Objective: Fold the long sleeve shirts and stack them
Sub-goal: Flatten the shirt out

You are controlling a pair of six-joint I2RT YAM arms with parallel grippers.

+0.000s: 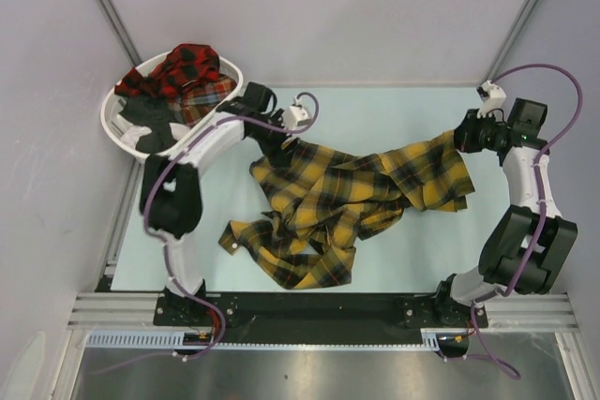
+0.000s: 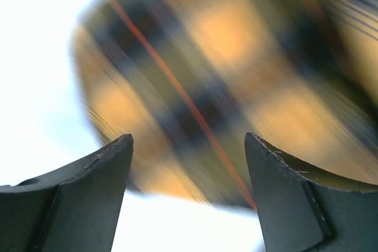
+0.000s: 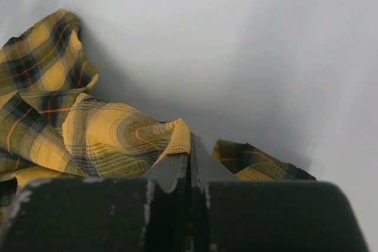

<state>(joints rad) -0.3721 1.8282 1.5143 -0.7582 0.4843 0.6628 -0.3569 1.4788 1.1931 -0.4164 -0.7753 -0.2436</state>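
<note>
I see the right gripper (image 3: 190, 141), elbow folded near the worktop's right edge, clamped on the mustard plaid shirt (image 1: 347, 199). The left gripper (image 2: 189, 146), arm extended, hovers over it spread wide, holding nothing.

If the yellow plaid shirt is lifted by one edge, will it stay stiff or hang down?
Probably floppy: the yellow shirt lies crumpled in soft folds, so it should drape. Likely light: a small pinch by the right fingers holds a fold up.

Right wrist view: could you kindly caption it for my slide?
Right gripper, jaws shut, pinches a fold of the mustard-yellow plaid flannel shirt.
</note>
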